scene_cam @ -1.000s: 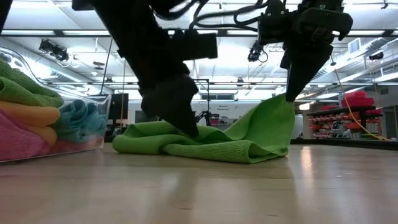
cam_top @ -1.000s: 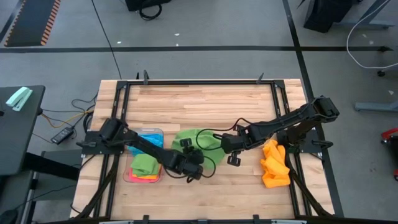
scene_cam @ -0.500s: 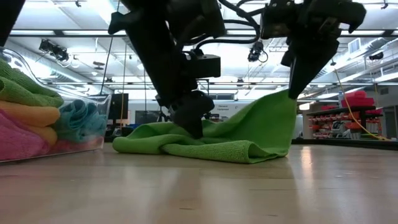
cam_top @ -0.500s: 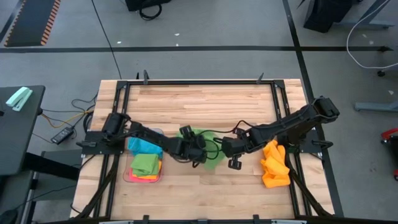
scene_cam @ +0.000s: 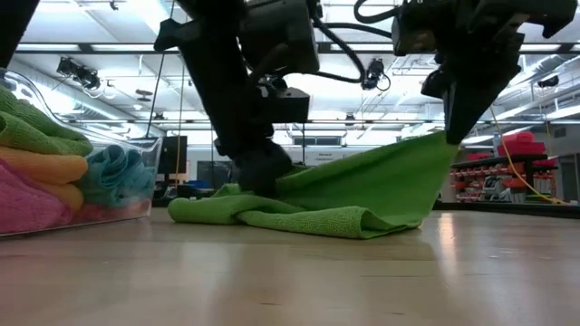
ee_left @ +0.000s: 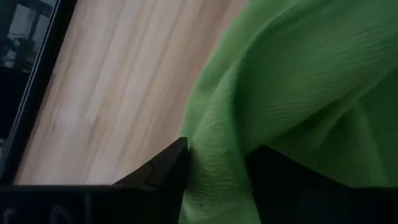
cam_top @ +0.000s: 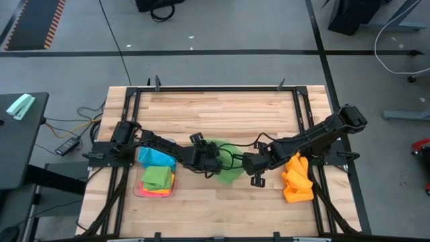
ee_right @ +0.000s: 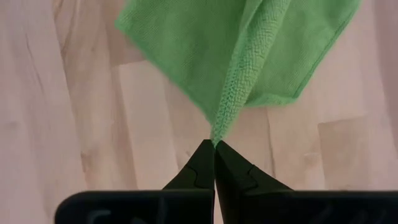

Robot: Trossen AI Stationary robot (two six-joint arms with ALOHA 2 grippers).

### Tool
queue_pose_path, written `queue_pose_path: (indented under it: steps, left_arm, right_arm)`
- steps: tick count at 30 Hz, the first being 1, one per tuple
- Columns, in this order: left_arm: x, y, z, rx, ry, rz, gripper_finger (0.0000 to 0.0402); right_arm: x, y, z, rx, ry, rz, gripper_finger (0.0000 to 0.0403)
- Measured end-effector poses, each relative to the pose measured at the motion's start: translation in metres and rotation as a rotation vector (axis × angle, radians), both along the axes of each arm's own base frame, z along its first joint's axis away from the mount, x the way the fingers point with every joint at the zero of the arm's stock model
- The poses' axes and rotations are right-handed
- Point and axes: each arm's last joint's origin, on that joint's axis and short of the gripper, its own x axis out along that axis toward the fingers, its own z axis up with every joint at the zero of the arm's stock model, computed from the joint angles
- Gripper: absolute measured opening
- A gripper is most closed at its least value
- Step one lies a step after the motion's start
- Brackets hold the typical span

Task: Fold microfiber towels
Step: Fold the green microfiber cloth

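Green towel [scene_cam: 362, 195] stretched further by my right gripper [ee_right: 214, 148], pinched shut on its corner; my left gripper [ee_left: 214, 165] straddles a fold, seen only from its wrist.

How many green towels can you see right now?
2: one green towel mid-table between both arms, another green towel atop the clear tray stack on the left. Others could be buried.

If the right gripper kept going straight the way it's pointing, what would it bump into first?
Probably the green towel. The right gripper is shut on that towel's corner, and the rest of the cloth spreads out straight ahead of its fingers, above the wooden table.
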Motion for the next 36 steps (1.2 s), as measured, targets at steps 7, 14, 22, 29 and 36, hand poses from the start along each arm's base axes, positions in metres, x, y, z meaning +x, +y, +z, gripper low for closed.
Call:
queue_pose_path:
  steps: [7,14,22,29,36]
  left_arm:
    - [-0.003,0.001,0.0,0.037,0.064,-0.037,0.0137]
    - [-0.006,-0.006,0.0,0.076,0.117,-0.093,0.0119]
    - [-0.017,-0.032,-0.001,0.11,0.208,-0.21,0.011]
    - [-0.021,-0.043,0.002,0.133,0.213,-0.238,0.0109]
    - [-0.027,-0.052,0.009,0.138,0.219,-0.268,0.0103]
  right_arm:
    - [-0.002,0.006,0.0,0.043,0.017,0.013,0.0006]
    - [-0.007,0.016,0.0,0.045,0.022,0.047,0.0006]
    - [-0.007,0.017,0.0,0.047,0.023,0.043,0.0006]
    - [-0.007,0.017,0.0,0.049,0.018,0.042,0.0006]
    - [-0.006,0.016,0.0,0.04,0.015,0.035,0.0006]
